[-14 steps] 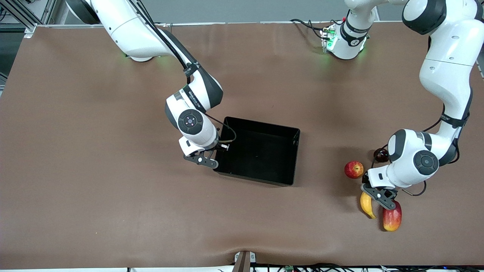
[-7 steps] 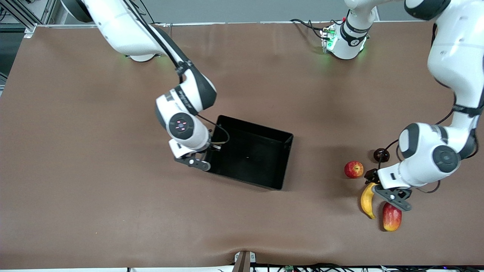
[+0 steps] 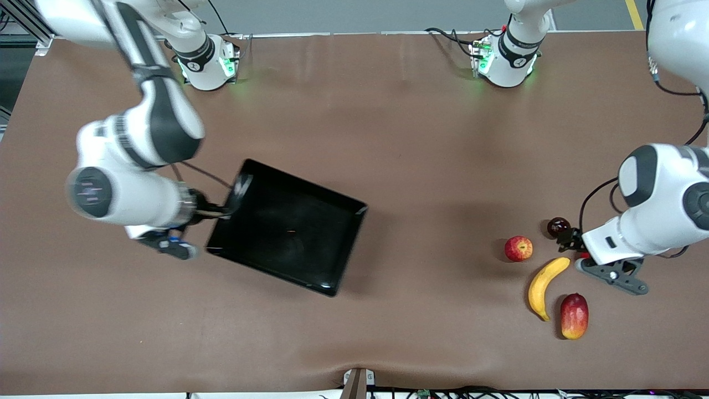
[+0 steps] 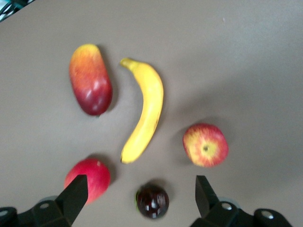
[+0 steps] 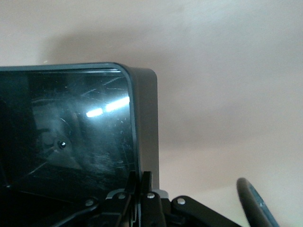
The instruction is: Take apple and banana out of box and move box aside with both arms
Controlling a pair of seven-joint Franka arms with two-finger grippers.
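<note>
Box (image 3: pixel 288 227) slid toward the right arm's end, right gripper (image 5: pixel 140 198) jaws clamped on its wall; my left gripper (image 4: pixel 139 196) let go, jaws wide over red fruit, apple (image 3: pixel 518 248) out

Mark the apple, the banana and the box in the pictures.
apple (image 3: pixel 518 248), front view, middle of its red skin.
banana (image 3: pixel 543 287), front view, middle of its curve.
box (image 3: pixel 288 224), front view, bare black floor.

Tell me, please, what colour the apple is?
Red streaked with yellow; the apple shows best in the left wrist view.
</note>
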